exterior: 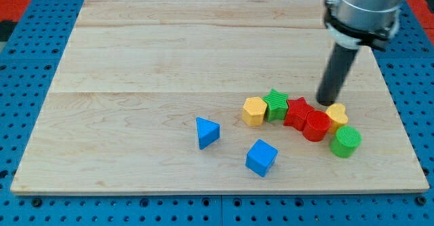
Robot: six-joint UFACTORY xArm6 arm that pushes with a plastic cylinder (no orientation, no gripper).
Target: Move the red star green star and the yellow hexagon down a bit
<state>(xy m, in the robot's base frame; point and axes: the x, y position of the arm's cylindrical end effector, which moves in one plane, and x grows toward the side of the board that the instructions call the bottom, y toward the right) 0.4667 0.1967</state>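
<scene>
**Pushing the cluster from its top side**

Standing just above the row of blocks, my tip [326, 102] rests at the top-right edge of the cluster, close behind the red star [297, 109] and near the yellow heart-like block [337, 115]. I have no claw to spread or press together; the arm ends only in a plain rod, so it pinches nothing.

The three task blocks lie in one line on the wooden board [135, 49], right of its centre: the yellow hexagon [254, 111] at the view's left, the green star [276, 104] touching it, then the red star touching the green one. A red cylinder [316, 126] sits against the red star on its lower right, and a green cylinder [346, 142] is just below the yellow heart-like block.

I judge the tip is placed on the upper side because a push toward the view's bottom must start from there. Reaching the other two likely needs a shift toward the view's left.

A blue triangle [207, 132] and a blue cube [261, 157] lie apart, lower left.
</scene>
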